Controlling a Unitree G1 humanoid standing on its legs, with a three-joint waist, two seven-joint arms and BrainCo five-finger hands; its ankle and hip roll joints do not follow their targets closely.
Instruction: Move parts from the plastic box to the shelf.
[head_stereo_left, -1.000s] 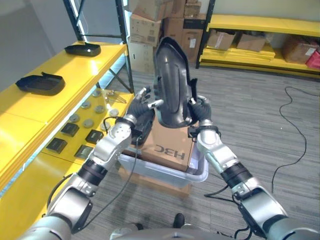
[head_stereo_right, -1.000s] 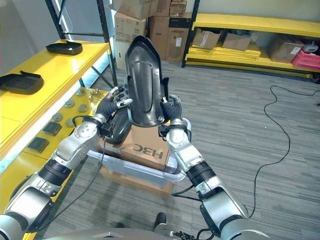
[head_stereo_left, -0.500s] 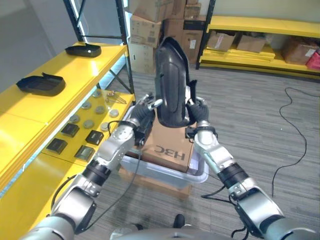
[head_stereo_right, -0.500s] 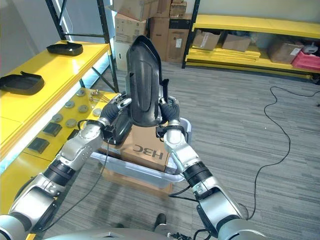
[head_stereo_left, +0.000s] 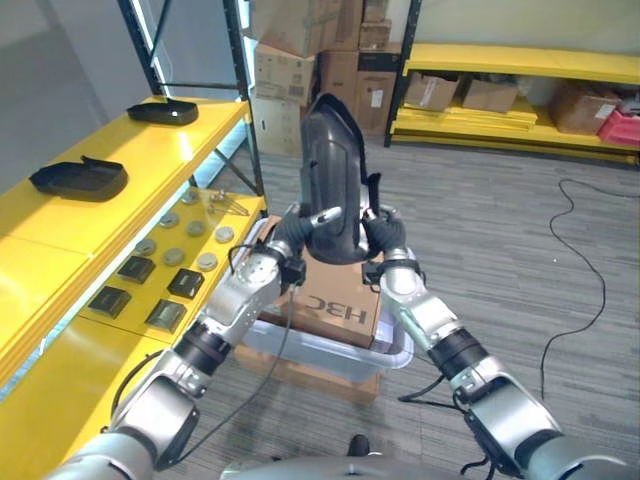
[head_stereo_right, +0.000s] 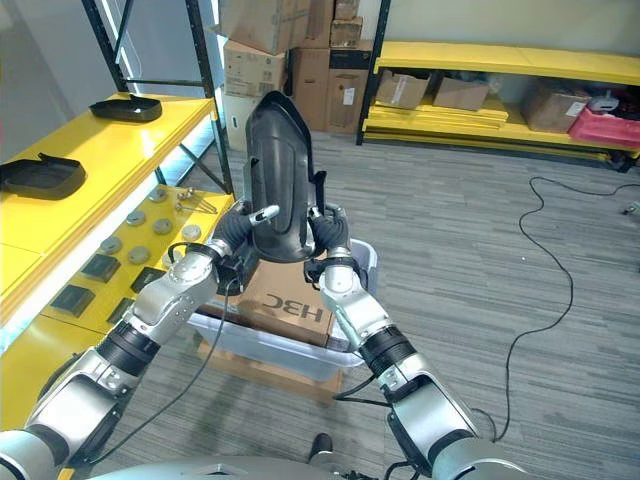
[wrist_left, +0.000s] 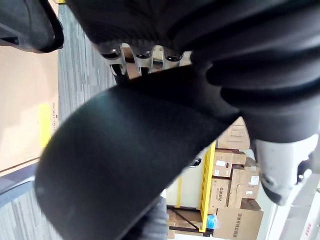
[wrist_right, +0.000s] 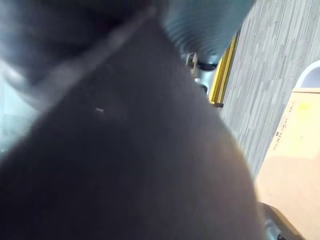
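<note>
A large black moulded part (head_stereo_left: 330, 180) stands upright in the air above the plastic box (head_stereo_left: 392, 352). My left hand (head_stereo_left: 298, 226) is open around its lower left edge, thumb across the front, with the fingers (wrist_left: 141, 54) behind it. On the lower right edge sits my right hand (head_stereo_left: 386, 236), curled round the rim. The same part (head_stereo_right: 278, 178) rises between both hands in the right eye view. On my left runs the yellow shelf (head_stereo_left: 150, 160).
Two black parts (head_stereo_left: 78, 178) (head_stereo_left: 163, 111) lie on the shelf's top level. Small discs and black squares (head_stereo_left: 165, 285) cover its lower level. A cardboard box (head_stereo_left: 335, 300) fills the plastic box. Stacked cartons (head_stereo_left: 300, 60) and another yellow rack (head_stereo_left: 520, 70) stand behind.
Only my right hand keeps its hold on the part. It has turned slightly more edge-on and shifted a little towards the shelf side. The camera has also moved slightly.
</note>
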